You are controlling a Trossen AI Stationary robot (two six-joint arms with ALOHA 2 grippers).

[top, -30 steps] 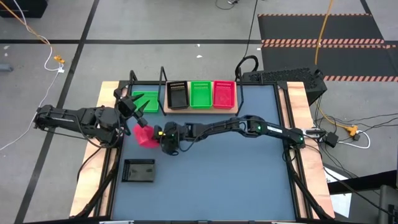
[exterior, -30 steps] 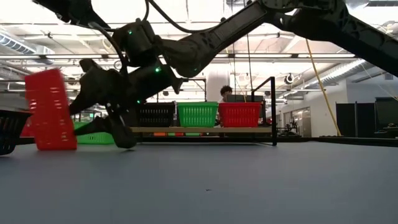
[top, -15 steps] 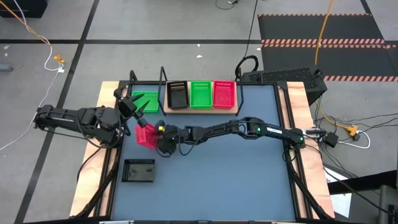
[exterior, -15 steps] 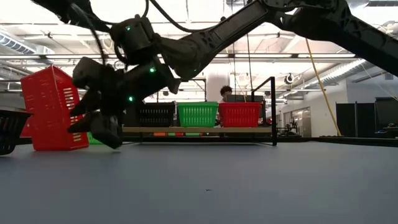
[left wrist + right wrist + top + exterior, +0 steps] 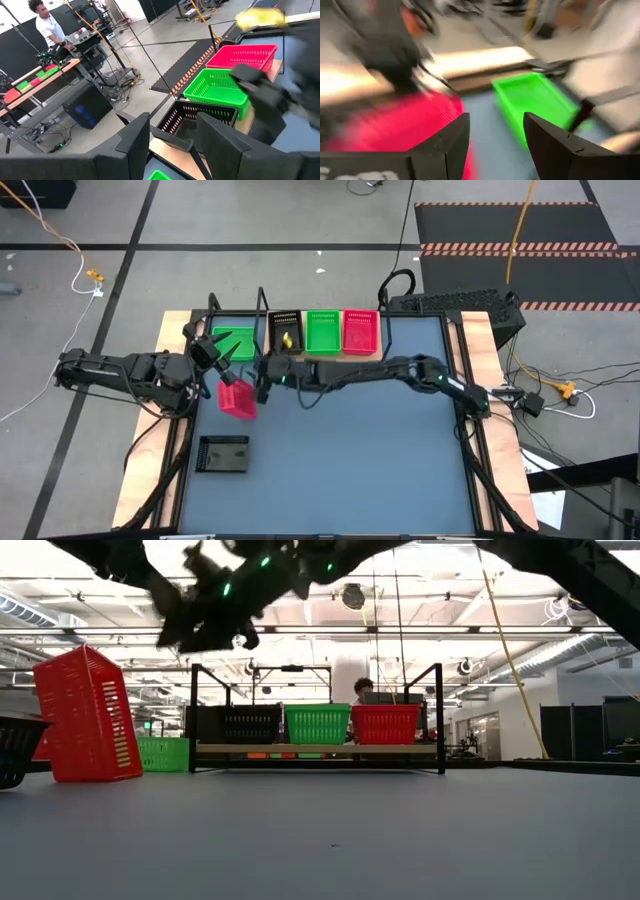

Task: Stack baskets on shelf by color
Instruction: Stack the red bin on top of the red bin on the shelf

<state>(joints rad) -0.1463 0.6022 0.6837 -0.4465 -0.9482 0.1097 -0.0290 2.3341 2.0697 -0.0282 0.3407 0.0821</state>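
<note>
Progress, left to right across the high view.

Left gripper (image 5: 213,350) sits at about 9 o'clock over the table, just beside the green basket (image 5: 236,346) at the table's 10 o'clock corner. Its fingers are spread, nothing between them. Arm stretched in high from the left edge, waiting.

Black basket (image 5: 224,453) lies alone at 7 o'clock, well apart from the rest. Not yet shelved.

Red basket (image 5: 238,398) stands tipped on its side on the table, just inward of the left gripper, touching neither gripper. Low view confirms: it leans on one long wall, open mouth sideways. Not yet shelved.

Shelf (image 5: 320,356) at 12 o'clock carries three baskets in one row: shelf black basket (image 5: 286,333), shelf green basket (image 5: 322,332), shelf red basket (image 5: 360,331). One layer only, one per color. No stacks visible.

Judgement: early stage. At least three loose baskets remain; any others are not visible.

Right gripper (image 5: 266,370) is raised above the table between the tipped red basket and the shelf's left end. Its fingers are apart, holding nothing. Arm reaches long from the right edge, elbow at about 2 o'clock.
</note>
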